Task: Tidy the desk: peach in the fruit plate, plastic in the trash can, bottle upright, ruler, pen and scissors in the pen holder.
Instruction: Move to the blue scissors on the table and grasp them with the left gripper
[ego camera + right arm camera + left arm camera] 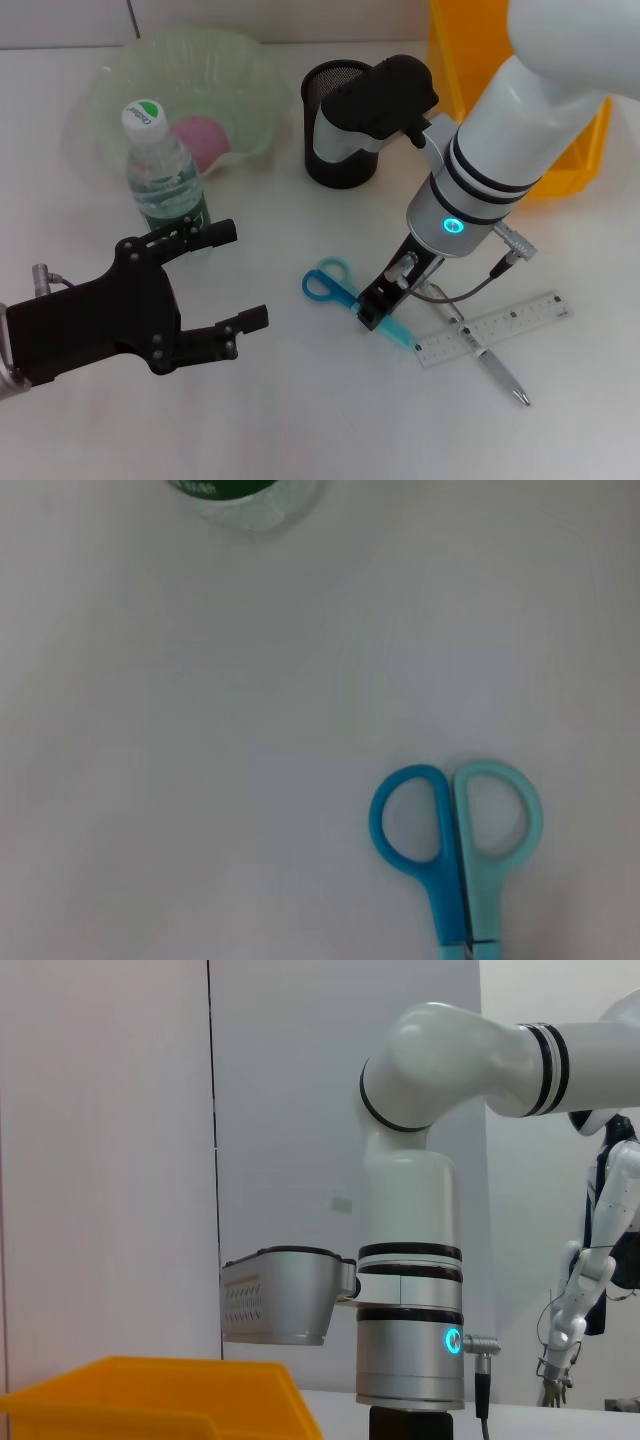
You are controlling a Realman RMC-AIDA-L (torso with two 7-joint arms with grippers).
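Blue scissors (332, 283) lie flat on the white desk; their two handles also show in the right wrist view (457, 830). My right gripper (378, 310) is down on the scissors' blades and closing on them. A clear ruler (492, 327) and a silver pen (488, 355) lie crossed just right of it. The black mesh pen holder (340, 140) stands behind. A pink peach (203, 140) lies in the translucent fruit plate (120, 90). The bottle (160, 175) stands upright. My left gripper (245, 275) is open and empty at the front left.
A yellow bin (575, 165) stands at the back right, behind my right arm; it also shows in the left wrist view (150, 1400). The bottle's base shows in the right wrist view (245, 500).
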